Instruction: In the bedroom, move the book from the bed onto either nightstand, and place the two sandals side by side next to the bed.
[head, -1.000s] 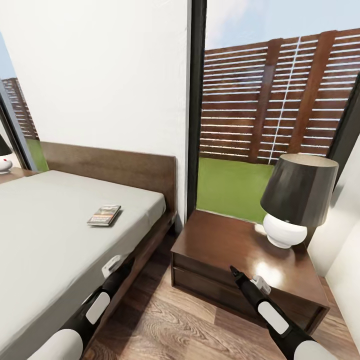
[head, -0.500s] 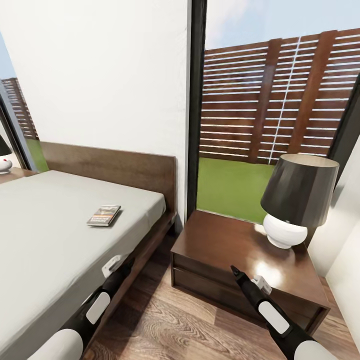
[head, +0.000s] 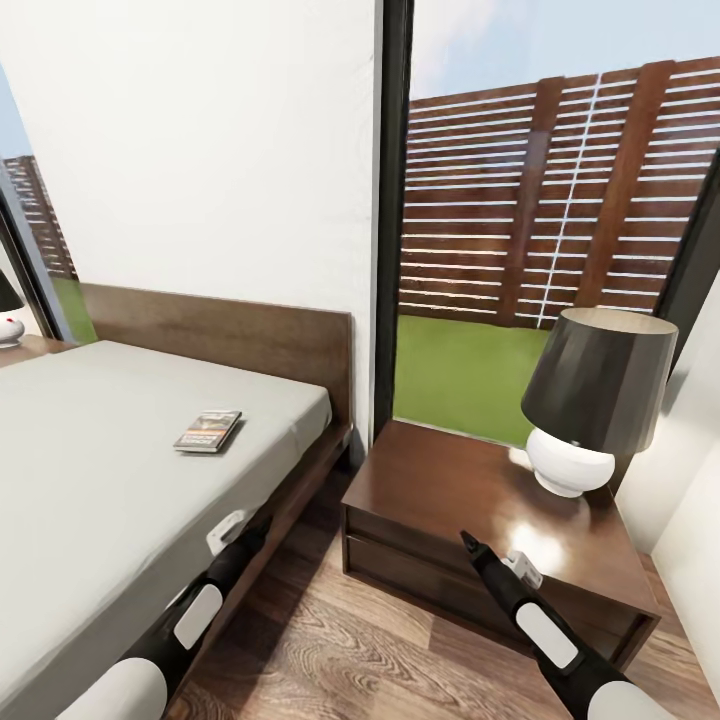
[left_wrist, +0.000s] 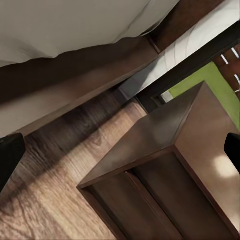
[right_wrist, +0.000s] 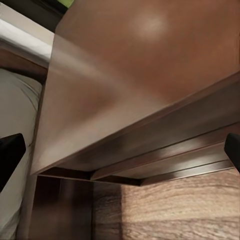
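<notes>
The book (head: 208, 430) lies flat on the bed's grey mattress (head: 90, 470), near the headboard and the bed's right side. The nightstand (head: 450, 490) stands just right of the bed, with a lamp (head: 590, 400) at its back right corner. My left gripper (head: 258, 525) hangs low beside the bed frame, well short of the book. In the left wrist view my gripper (left_wrist: 120, 152) is open, facing the nightstand (left_wrist: 165, 135). My right gripper (head: 468, 542) hovers at the nightstand's front edge and is open (right_wrist: 120, 150) over its top (right_wrist: 135, 75). The sandals are out of view.
A second nightstand (head: 25, 348) with a lamp (head: 8, 315) sits beyond the bed at far left. A narrow strip of wood floor (head: 330, 640) runs between bed and nightstand. A tall window (head: 540, 220) and a white wall close off the back and right.
</notes>
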